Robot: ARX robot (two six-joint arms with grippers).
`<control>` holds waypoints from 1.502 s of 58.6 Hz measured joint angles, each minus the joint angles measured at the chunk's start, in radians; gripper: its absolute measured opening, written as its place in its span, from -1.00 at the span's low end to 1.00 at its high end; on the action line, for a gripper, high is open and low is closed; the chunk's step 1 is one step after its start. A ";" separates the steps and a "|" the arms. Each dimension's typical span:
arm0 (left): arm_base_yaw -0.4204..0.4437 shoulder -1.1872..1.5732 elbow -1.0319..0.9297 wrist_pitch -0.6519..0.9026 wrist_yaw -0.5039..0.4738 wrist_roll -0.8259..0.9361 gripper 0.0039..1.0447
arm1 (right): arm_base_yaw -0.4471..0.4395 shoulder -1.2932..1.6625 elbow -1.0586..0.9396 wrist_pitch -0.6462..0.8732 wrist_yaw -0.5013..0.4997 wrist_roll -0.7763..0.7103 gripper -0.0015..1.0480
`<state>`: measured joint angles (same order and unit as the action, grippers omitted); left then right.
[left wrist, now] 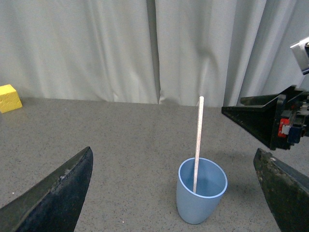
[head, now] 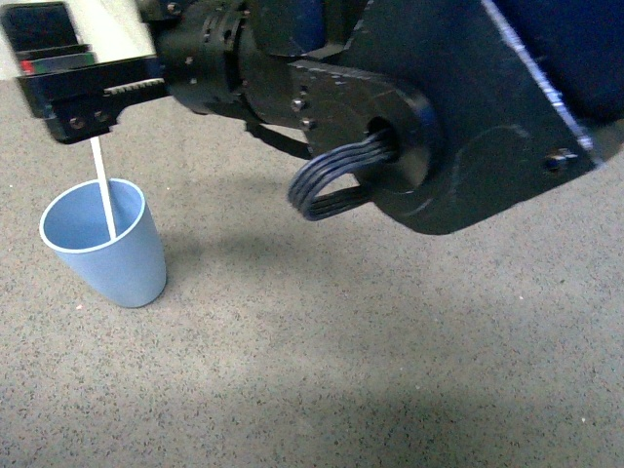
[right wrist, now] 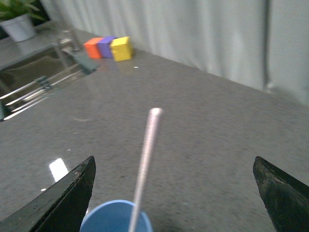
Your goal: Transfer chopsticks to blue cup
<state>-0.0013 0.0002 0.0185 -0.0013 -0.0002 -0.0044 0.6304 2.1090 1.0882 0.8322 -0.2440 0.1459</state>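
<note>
The chopstick [left wrist: 198, 140] stands in the blue cup [left wrist: 200, 203], its lower end inside. Its long axis is close to upright, and its upper half rises clear above the rim. The right hand [right wrist: 174, 159] is held nearly level to the side of the cup, fingers spread wide short of the stick and touching neither stick nor cup. The transfer looks done, so I judge the next move to be a retreat sideways from the stick. The left hand [left wrist: 173, 151], also spread and empty, is farther from the cup. There is open table [head: 390, 341] all round the cup, and a yellow block [left wrist: 9, 98] sits well apart from it.
</note>
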 joint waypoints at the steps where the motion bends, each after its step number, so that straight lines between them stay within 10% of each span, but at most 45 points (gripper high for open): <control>1: 0.000 0.000 0.000 0.000 0.000 0.000 0.88 | -0.008 -0.008 -0.007 -0.011 0.023 0.000 0.82; 27: 0.000 0.000 0.000 0.000 0.000 0.000 0.88 | -0.269 -0.278 -0.296 -0.119 0.384 -0.048 0.82; 53: 0.000 0.000 0.000 0.000 0.000 0.000 0.88 | -0.441 -0.538 -0.567 -0.119 0.490 -0.071 0.82; 65: 0.000 0.001 0.000 0.000 0.000 0.000 0.88 | -0.486 -0.570 -0.742 0.328 0.381 -0.129 0.23; 83: 0.000 0.000 0.000 0.000 0.000 0.000 0.88 | -0.547 -0.844 -0.935 0.260 0.328 -0.142 -0.93; 88: 0.000 0.000 0.000 0.000 0.000 0.000 0.88 | -0.556 -0.901 -0.958 0.231 0.318 -0.145 -0.98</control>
<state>-0.0013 0.0006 0.0185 -0.0013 -0.0002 -0.0044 0.0746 1.2083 0.1299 1.0634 0.0738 0.0010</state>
